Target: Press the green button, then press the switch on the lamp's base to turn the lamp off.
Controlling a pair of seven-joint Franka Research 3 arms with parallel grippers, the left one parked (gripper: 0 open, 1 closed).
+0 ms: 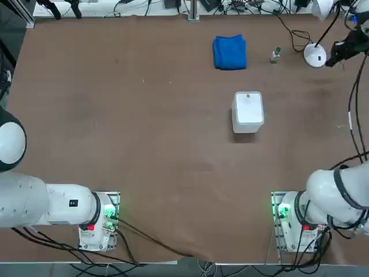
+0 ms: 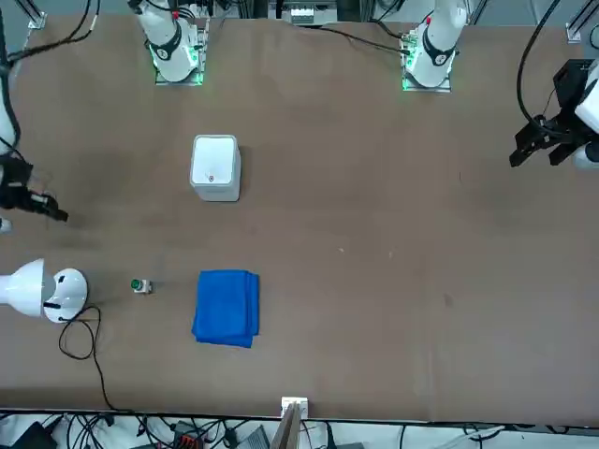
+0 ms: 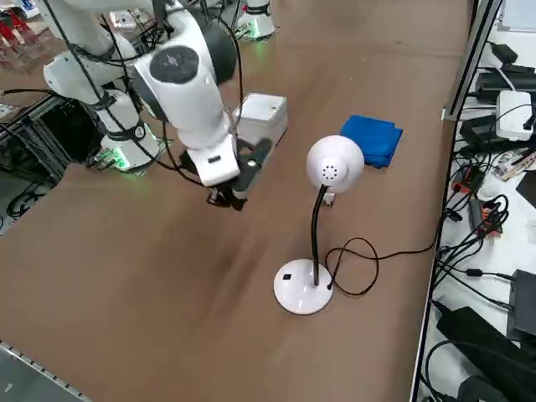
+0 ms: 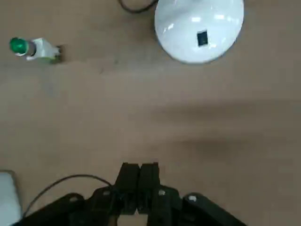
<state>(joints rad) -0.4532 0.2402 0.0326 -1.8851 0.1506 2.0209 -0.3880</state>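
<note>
Nearest the wrist camera, the right gripper (image 4: 139,165) presents its fingers (image 4: 150,176) together, with nothing between them. Its height above the table (image 3: 251,327) is evident in the right side view.

Green button (image 4: 33,48): located on the far side of the fingers from the arm bases, and to the robot's left of the lamp's base (image 4: 181,19). Stub body is down and green cap up; its pressing axis is judged to be vertical. White box (image 1: 248,109) lies closer to the arm bases than the button does.

Switch (image 4: 202,38): dark patch on the lamp's base, also beyond the fingers, to the robot's right of the button. The two targets are well apart, so one descent cannot serve both.

Whether the button has been pressed cannot be told. If it has not, the finding is that the fingers should travel outward and leftward until over the cap, then come straight down. An off-centre press could tip the little body. The switch would call for a rightward line, clear of the lamp's neck (image 3: 315,230).
</note>
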